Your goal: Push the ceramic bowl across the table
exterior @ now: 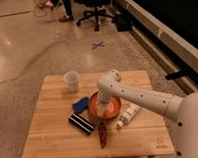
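Note:
The ceramic bowl [112, 110], orange-red with a paler inside, sits near the middle of the light wooden table [53, 141]. My white arm comes in from the lower right, and its wrist bends down over the bowl. My gripper [101, 103] reaches into the bowl's left half, down at its inside surface. The bowl's left rim touches a blue item [80, 104].
A translucent plastic cup [71, 80] stands behind and left of the bowl. A black striped packet [82, 123] and a dark red item [102, 135] lie in front. A white tube [127, 115] lies right of the bowl. An office chair [94, 11] stands far back on the floor.

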Robot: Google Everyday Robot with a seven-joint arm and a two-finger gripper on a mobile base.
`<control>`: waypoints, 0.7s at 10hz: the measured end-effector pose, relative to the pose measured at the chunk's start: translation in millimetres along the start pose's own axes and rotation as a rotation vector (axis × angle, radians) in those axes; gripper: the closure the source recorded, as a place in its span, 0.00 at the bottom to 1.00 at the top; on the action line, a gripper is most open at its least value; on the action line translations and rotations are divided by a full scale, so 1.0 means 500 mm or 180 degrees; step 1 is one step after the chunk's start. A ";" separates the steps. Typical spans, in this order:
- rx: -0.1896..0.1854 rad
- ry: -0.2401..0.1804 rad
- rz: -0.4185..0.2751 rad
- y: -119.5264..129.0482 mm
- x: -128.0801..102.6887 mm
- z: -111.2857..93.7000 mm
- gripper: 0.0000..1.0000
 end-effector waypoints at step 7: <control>0.0222 0.0243 -0.0429 -0.114 0.071 -0.032 0.20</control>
